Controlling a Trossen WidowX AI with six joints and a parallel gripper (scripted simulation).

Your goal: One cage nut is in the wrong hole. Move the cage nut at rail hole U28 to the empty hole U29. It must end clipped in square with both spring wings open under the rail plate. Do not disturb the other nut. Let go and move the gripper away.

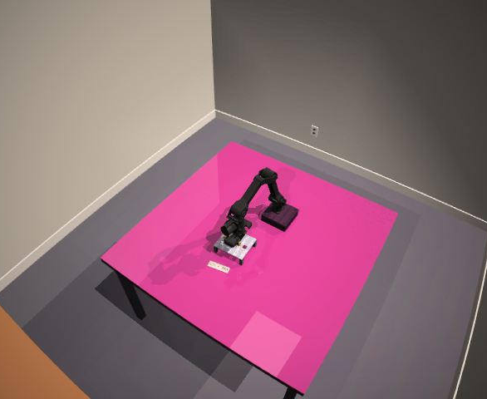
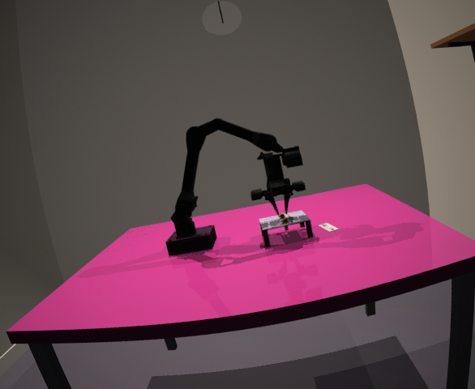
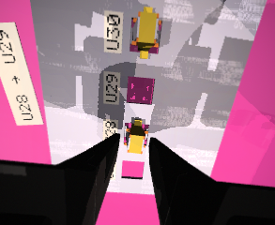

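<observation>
The pink tabletop (image 1: pixel 329 266) (image 2: pixel 145 292) (image 3: pixel 7 142) is seen to carry the black arm (image 1: pixel 250 193) (image 2: pixel 190 167), which is mounted on a dark base block (image 1: pixel 290 224) (image 2: pixel 206 243). The arm is bent over, and its end effector (image 1: pixel 239 242) (image 2: pixel 282 214) (image 3: pixel 135 139) is pointed downward, with the fingers set fairly narrow but apart and nothing gripped. The pale rail plate (image 1: pixel 243 253) (image 2: pixel 267 222) (image 3: pixel 175 178) is held above the tabletop by short dark legs. Beside it, a card (image 1: pixel 218 266) (image 2: pixel 327 227) (image 3: pixel 15 72) marked U28 and U29 is laid flat. In the wrist view, the U30 nut (image 3: pixel 147 28) is seated at its own label. The U28 nut (image 3: pixel 136 138) is located at hole U28, framed by the fingertips; whether it is touched cannot be told. Between the two nuts, hole U29 (image 3: pixel 141 90) is left unfilled. Another opening (image 3: pixel 132 170) is seen on the other side of the U28 nut.
</observation>
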